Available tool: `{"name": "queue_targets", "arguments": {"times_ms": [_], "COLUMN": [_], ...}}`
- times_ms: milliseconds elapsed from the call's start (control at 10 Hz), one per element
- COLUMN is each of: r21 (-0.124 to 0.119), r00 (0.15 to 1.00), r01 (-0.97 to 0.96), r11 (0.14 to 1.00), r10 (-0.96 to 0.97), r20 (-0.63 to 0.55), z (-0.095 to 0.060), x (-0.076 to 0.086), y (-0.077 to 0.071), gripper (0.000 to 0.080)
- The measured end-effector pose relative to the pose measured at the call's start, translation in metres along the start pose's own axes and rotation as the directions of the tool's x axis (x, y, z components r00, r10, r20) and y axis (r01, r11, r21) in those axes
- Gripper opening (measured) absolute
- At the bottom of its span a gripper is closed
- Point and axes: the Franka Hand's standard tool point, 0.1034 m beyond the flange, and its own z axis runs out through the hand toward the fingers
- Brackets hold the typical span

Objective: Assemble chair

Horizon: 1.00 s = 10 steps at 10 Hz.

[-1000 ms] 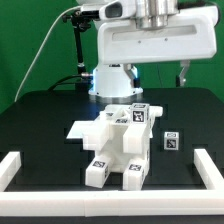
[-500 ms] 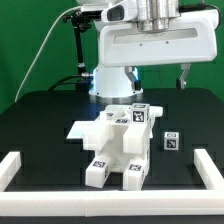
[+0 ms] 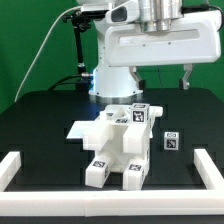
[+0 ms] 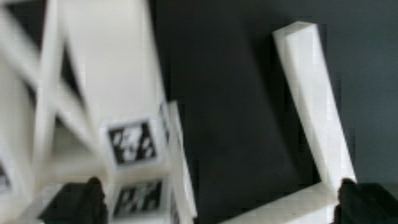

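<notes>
The partly built chair (image 3: pixel 118 145), made of white blocks with black-and-white tags, stands in the middle of the black table. A small loose tagged cube (image 3: pixel 171 142) lies to the exterior view's right of it. My gripper (image 3: pixel 160 73) hangs high above and behind the chair. It is open, with nothing between its dark fingers (image 3: pixel 187 75). In the blurred wrist view the gripper (image 4: pixel 214 205) shows only its two dark tips, spread wide. White chair pieces with a tag (image 4: pixel 134 143) lie under one side.
Low white border rails run along the table's front (image 3: pixel 110 192), left (image 3: pixel 12 166) and right (image 3: pixel 211 166). A long white rail (image 4: pixel 317 100) shows in the wrist view. The arm's base (image 3: pixel 110 80) stands behind the chair.
The gripper and the arm's head have shifted slightly to the exterior view's right. The chair and the cube have not moved.
</notes>
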Motion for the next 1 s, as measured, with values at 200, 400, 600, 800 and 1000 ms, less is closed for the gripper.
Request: {"name": "queue_targets", "arguments": {"times_ms": [200,400,600,800,1000], "r21": [-0.012,-0.012,-0.012,-0.016,-0.061], "r00": [0.975,0.952,0.955,0.947,0.840], "r01": [-0.219,-0.305,-0.297,-0.320,-0.540], "r11": [0.976,0.952,0.955,0.947,0.839], "r10": [0.219,0.305,0.297,0.320,0.543], "r20": [0.020,0.018,0.018,0.020,0.027], "z": [-0.001,0.002,0.002,0.002,0.004], "x": [-0.019,-0.025,-0.025,-0.026,-0.032], "y": [-0.025,-0.040,-0.040,-0.038,-0.025], "gripper": [0.0649,0.0649,0.0649,0.0649,0.0649]}}
